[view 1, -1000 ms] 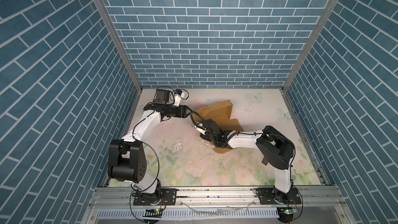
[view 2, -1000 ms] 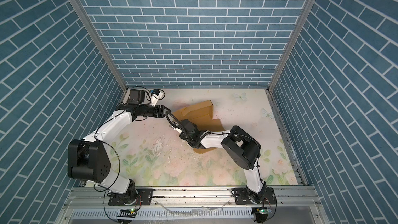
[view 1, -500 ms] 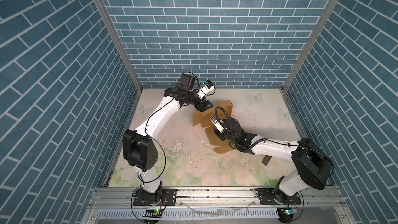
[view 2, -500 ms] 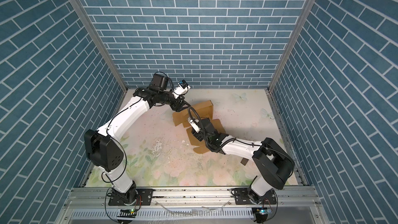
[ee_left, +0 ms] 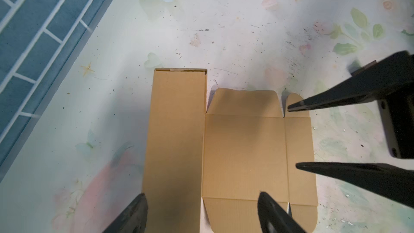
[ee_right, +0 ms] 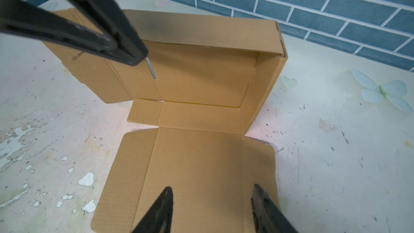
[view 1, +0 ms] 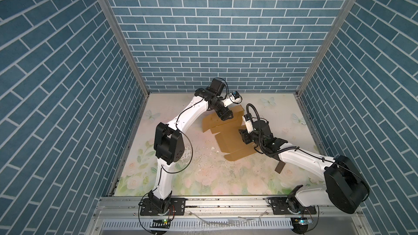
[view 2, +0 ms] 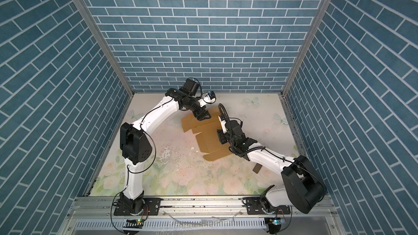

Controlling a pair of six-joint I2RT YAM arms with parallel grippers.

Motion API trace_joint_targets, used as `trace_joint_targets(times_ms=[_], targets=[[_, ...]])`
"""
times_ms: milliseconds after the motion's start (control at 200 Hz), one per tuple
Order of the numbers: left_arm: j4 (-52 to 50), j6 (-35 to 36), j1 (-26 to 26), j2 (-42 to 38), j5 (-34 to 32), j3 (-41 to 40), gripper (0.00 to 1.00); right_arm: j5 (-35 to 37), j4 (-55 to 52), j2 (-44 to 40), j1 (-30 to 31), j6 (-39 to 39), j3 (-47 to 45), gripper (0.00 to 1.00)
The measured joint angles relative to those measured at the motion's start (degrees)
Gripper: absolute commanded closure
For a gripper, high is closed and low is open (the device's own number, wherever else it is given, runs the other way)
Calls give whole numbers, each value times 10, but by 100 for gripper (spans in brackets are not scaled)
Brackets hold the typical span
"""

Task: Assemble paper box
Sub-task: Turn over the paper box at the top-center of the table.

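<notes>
The paper box [view 1: 228, 136] [view 2: 209, 142] is a tan cardboard sheet, partly folded, lying in the middle of the floral table. One long side wall [ee_left: 177, 131] [ee_right: 201, 28] stands up; the lid panel [ee_right: 197, 175] and its rounded tabs lie flat. My left gripper [view 1: 226, 117] [view 2: 203, 116] [ee_left: 201, 198] hovers open over the far part of the box, its fingertips straddling the raised wall and holding nothing. My right gripper [view 1: 243, 135] [view 2: 220, 138] [ee_right: 212, 189] stands open well above the flat panel on the box's right side, nothing between its fingers.
A small dark brown chip [view 1: 280, 167] [view 2: 257, 167] lies on the table under the right forearm. White flecks of worn surface [view 1: 203, 152] dot the table left of the box. Blue brick walls close the back and both sides.
The left arm has swung from the back left corner to over the box and its jaws have spread wider. The right arm has drawn in, its gripper shifting right and rising.
</notes>
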Motion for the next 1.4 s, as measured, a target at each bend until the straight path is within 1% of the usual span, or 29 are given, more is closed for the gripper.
trace_joint_targets(times_ms=[130, 355, 515, 650, 805, 925, 1020, 1160, 1295, 1400], targets=[[-4, -12, -3, 17, -31, 12, 21, -7, -18, -9, -13, 27, -3, 43], [-20, -49, -3, 38, -56, 31, 26, -28, -55, -4, -30, 73, 3, 43], [-28, -97, -3, 38, -56, 27, 29, -62, -85, 19, -62, 142, 19, 43], [-25, -142, -3, 33, -58, -7, 29, -91, -119, 27, -85, 219, 22, 43], [-27, -186, -3, 25, -43, -42, 27, -136, -138, 32, -95, 300, 22, 43], [-29, -210, -3, 9, -24, -47, 24, -177, -123, 61, -94, 349, 17, 44], [-25, -227, -1, -20, -10, -59, 23, -191, -119, 92, -94, 365, 14, 44], [-20, -236, 3, -67, 0, -82, 23, -202, -118, 135, -96, 365, 17, 44], [-16, -236, 6, -83, -10, -87, 22, -205, -121, 146, -106, 365, 34, 44], [-14, -232, 11, -88, -28, -93, 22, -203, -140, 130, -121, 368, 31, 43]])
